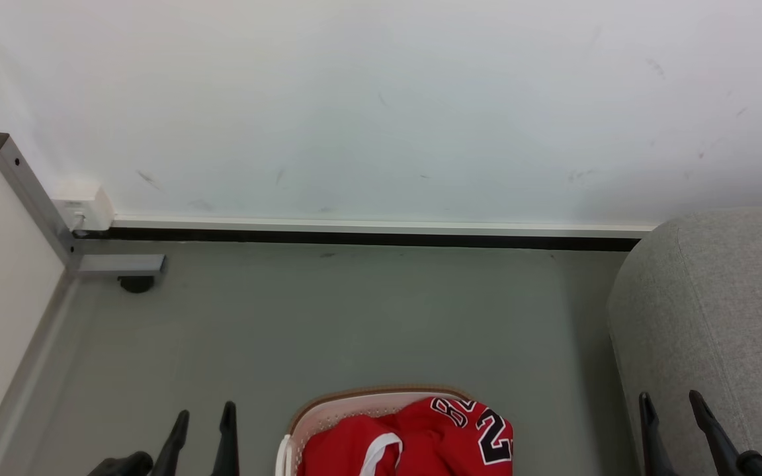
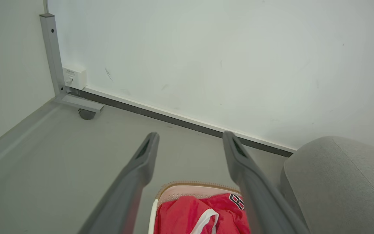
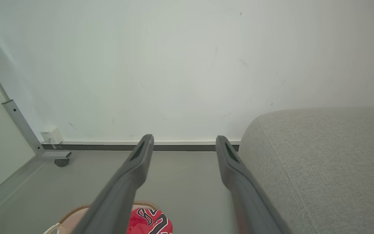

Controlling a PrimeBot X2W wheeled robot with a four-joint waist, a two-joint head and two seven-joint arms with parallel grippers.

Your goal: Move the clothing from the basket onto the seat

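Near left, left gripper (image 1: 205, 410): fingers spread wide, nothing between them, touching nothing. It hangs over bare floor (image 1: 368, 317), just left of the basket.
Near centre, basket (image 1: 354, 400): stands on the floor between the two grippers. Its far end is in view, brown rim uppermost.
Inside basket, clothing (image 1: 421, 436): red garments with white trim, heaped up to the rim. The numbered piece lies on the right of the heap and appears to overlap the rim. None is on the seat yet.
Handling, clothing: judged light, soft and limp. It will likely sag and trail when lifted. Layers may drag out together, and smooth fabric may slip from a shallow pinch.
Grasp point, clothing: judged best at a raised fold on top of the heap, pinched deep and clear of the perforated wall.
Near right, right gripper (image 1: 671, 396): fingers spread wide and empty, held in the air beside the seat's left edge.
Right, seat (image 1: 712, 311): grey upholstery, bare where visible, just right of the basket.
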